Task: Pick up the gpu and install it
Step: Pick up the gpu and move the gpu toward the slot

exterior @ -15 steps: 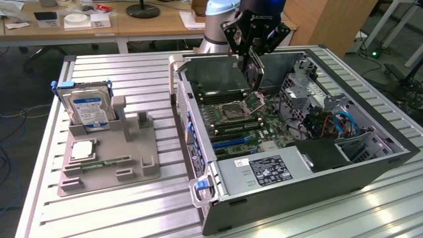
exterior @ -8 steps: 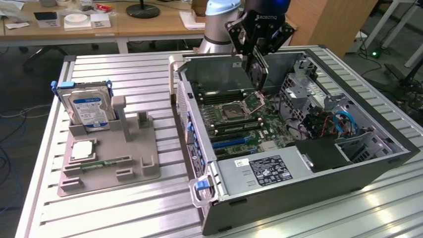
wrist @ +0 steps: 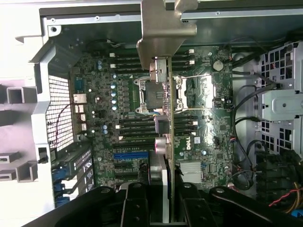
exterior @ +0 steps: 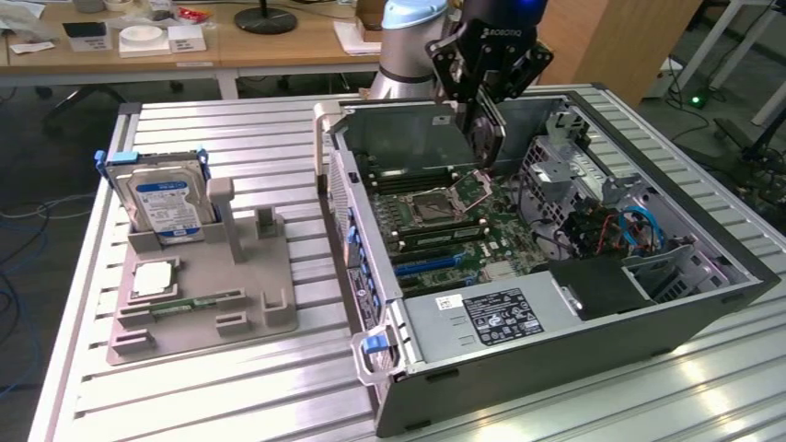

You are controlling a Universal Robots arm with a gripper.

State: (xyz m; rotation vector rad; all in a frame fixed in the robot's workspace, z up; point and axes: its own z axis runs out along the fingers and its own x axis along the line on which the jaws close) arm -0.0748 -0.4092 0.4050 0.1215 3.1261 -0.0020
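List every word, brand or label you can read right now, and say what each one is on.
"ROBOTIQ": on the body of the gripper, exterior view.
"DELL": printed on the motherboard, wrist view.
Blue label on the hard drive: too small to read.
Black-and-white sticker on the power supply: too small to read.

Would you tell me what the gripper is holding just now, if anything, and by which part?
The gripper holds the gpu, clamped across its thin faces at the upper edge; the card hangs upright above the motherboard in the open computer case.
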